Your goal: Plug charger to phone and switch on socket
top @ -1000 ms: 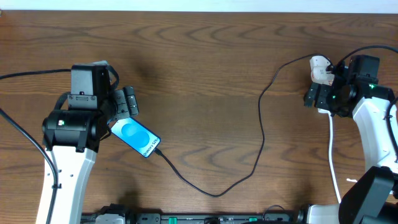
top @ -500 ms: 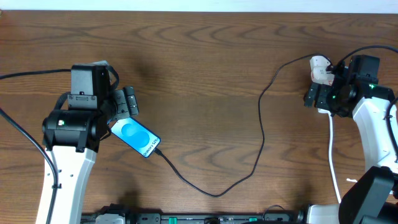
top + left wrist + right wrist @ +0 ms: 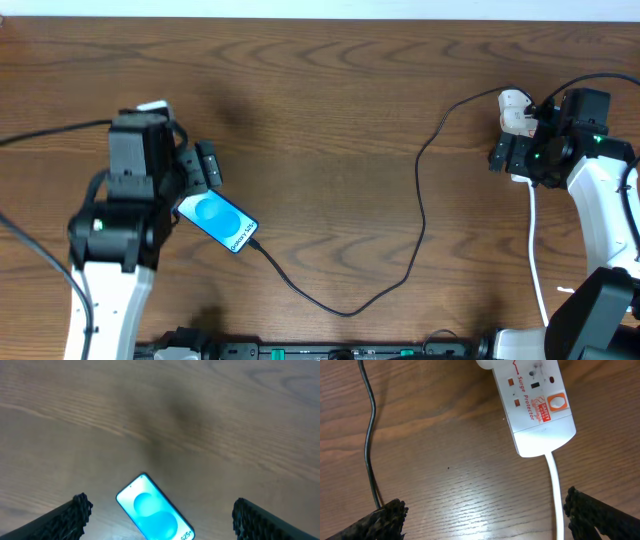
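The phone lies slanted on the table with its blue screen lit; it also shows in the left wrist view. The black charger cable meets the phone's lower right end, loops across the table and runs up to the rounded white plug. My left gripper is open and empty above the phone's upper end, its fingers on either side of it. The white socket lies just ahead of my right gripper, which is open and empty. In the overhead view the right gripper hides most of the socket.
The socket's white cord runs down toward the table's front edge, also seen in the right wrist view. The charger cable passes left of the right gripper. Thicker black robot cables trail from both arms.
My left arm has shifted slightly above the phone. The phone, cable, socket and right arm have not moved.
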`<move>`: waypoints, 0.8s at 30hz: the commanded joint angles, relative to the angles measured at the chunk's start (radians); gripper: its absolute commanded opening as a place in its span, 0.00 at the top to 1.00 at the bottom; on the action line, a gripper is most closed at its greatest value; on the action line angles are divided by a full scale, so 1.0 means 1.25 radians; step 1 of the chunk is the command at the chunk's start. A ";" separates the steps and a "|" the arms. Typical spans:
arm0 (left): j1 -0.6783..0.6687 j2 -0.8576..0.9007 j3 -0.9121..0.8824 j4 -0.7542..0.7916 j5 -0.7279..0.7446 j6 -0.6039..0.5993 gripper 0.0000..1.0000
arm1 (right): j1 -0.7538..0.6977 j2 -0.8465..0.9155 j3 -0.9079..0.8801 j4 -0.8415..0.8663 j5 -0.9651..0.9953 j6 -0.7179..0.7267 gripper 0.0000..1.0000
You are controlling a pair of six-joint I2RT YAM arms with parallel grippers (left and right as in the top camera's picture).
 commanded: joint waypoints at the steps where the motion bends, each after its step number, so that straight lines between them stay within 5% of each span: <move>1: -0.004 -0.060 -0.075 0.053 -0.016 -0.009 0.07 | 0.002 -0.020 -0.005 0.002 -0.003 0.010 0.01; 24: -0.004 -0.527 -0.492 0.425 -0.016 -0.008 0.07 | 0.002 -0.020 -0.005 0.002 -0.003 0.010 0.01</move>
